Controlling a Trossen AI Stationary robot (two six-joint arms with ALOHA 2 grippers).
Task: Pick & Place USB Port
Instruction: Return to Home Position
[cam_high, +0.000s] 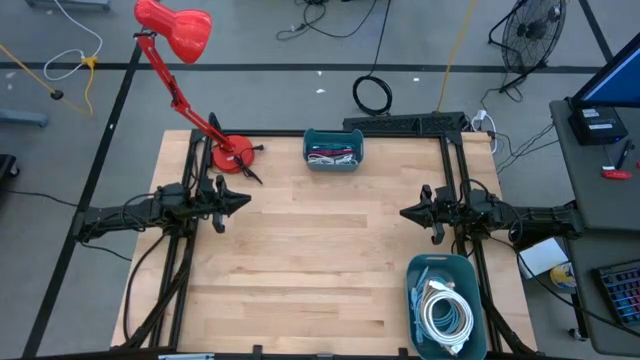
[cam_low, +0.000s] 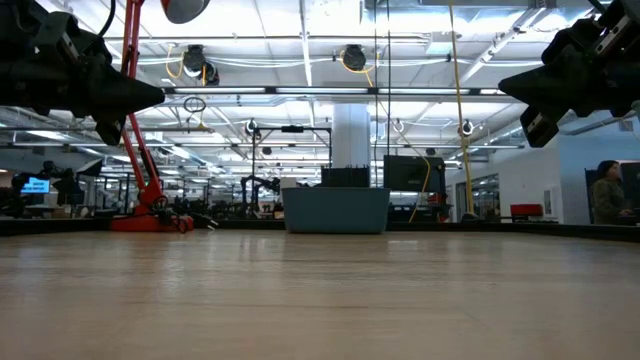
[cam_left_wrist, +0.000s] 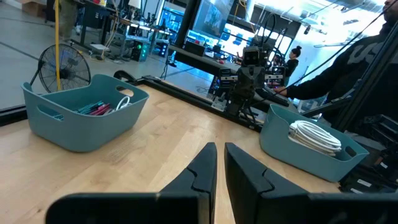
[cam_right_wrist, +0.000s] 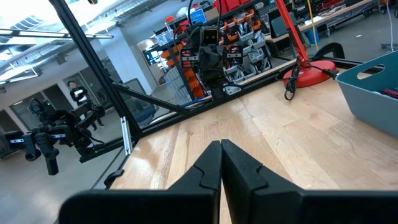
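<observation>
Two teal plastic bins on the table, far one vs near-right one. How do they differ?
The teal plastic bin at the far edge lies with its long side across the wooden table. The teal plastic bin at the near right corner lies lengthwise and looks larger from above. The far one holds a jumble of red and white cables; the near one holds a coiled white cable and light-blue cables. Both are open-topped, rounded and the same teal.

Both arms lie stretched out level at opposite sides, pointing inward toward each other. The left gripper (cam_high: 240, 203) hangs raised in the air, its fingers (cam_left_wrist: 202, 169) drawn together with only a thin slit between them. The right gripper (cam_high: 407, 213) mirrors it at the same height, well apart, its fingers (cam_right_wrist: 208, 167) pressed closed
</observation>
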